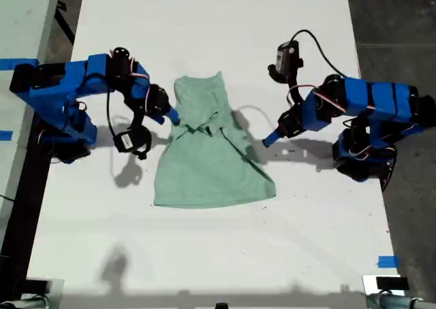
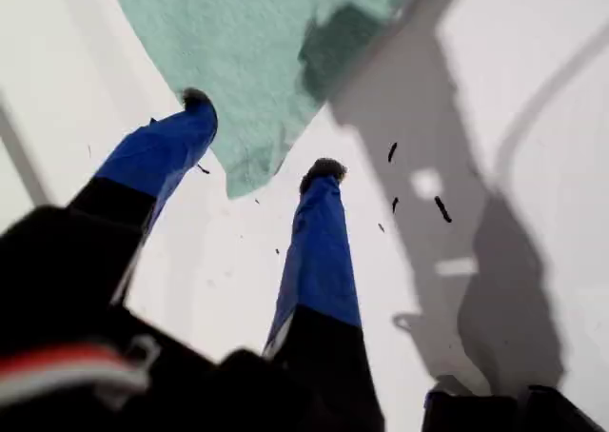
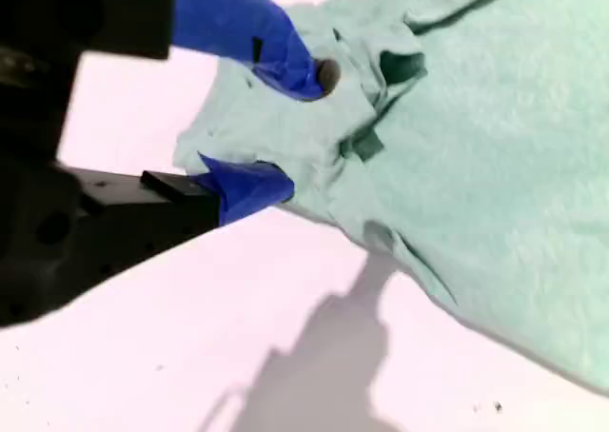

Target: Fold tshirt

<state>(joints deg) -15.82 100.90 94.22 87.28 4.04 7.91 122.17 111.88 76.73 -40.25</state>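
Observation:
The pale mint-green tshirt (image 1: 211, 159) lies crumpled on the white table (image 1: 204, 23), narrow at the far end and wider toward the near edge. The arm at the exterior view's right carries my first gripper (image 1: 267, 140). It stands open just above the table, its blue fingertips either side of a pointed edge of the tshirt (image 2: 247, 51), with nothing held in my first gripper (image 2: 262, 137). The arm at the exterior view's left carries my second gripper (image 1: 172, 115). My second gripper (image 3: 297, 132) is shut on a puckered bunch of the tshirt (image 3: 476, 166) at its side edge.
Blue tape marks (image 1: 387, 261) sit near the table's front corner at the exterior view's right. Both arm bases stand at the table's side edges, with dark floor (image 1: 395, 23) beyond. Small black specks (image 2: 392, 151) dot the table by my first gripper.

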